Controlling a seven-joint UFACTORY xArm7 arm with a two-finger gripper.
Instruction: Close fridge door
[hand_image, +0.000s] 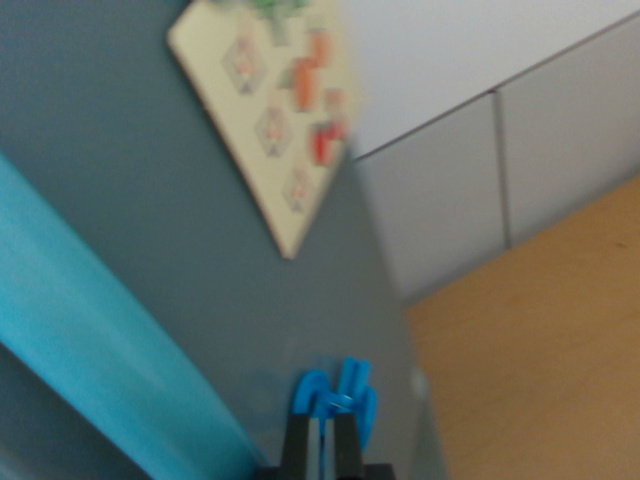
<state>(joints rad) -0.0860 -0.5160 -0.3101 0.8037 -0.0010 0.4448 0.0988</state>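
A: At the bottom edge of the wrist view, what is seen of the gripper (334, 400)?

B: Two dark fingers are shown drawn close together, with almost no gap left between them. Nothing is seen clamped there, so the gripper is taken as closed on nothing. The tips are pressed against, or held just at, the grey surface; actual contact cannot be told through the blur.

A: And where is the fridge door (150, 200) found?

B: Most of the view's left and middle is filled by its dark grey face, right in front of the fingers. A cream card (265, 110) with red and orange marks is fixed to it near the top. A bright blue band (90, 350) is seen running diagonally across the lower left. To the view's right, pale grey panels (500, 170) and a wooden floor (540, 350) are shown.
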